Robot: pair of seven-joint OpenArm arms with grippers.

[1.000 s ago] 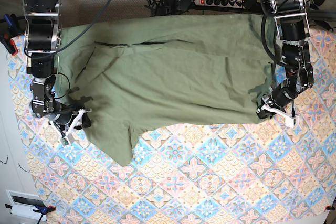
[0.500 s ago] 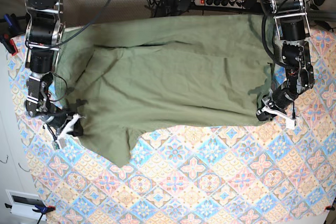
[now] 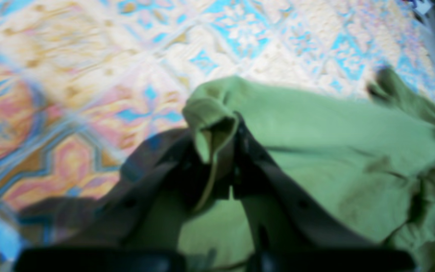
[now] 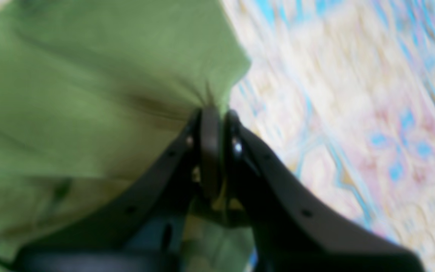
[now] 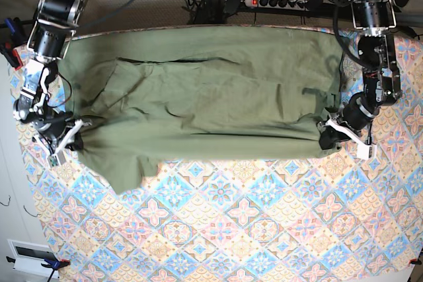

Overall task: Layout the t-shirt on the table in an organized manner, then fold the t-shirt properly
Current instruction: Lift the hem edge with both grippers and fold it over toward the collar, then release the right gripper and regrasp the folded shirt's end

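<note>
Desk [image 5: 264,229]: tile-patterned cloth, blue and pink.
T-shirt [image 5: 211,90]: olive green, spread wide across the far half.
Left gripper [image 5: 328,135]: fingers pinching one shirt edge.
Right gripper [image 5: 71,135]: fingers clamped on the opposite edge — cloth puckered.

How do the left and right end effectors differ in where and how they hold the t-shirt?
The left end effector pinches a folded-over edge of the t-shirt on the base view's right; the right end effector grips a flat edge on that view's left. In the wrist views, cloth bunches above the left one but pulls into tight creases at the right one. Both are shut on fabric.
</note>
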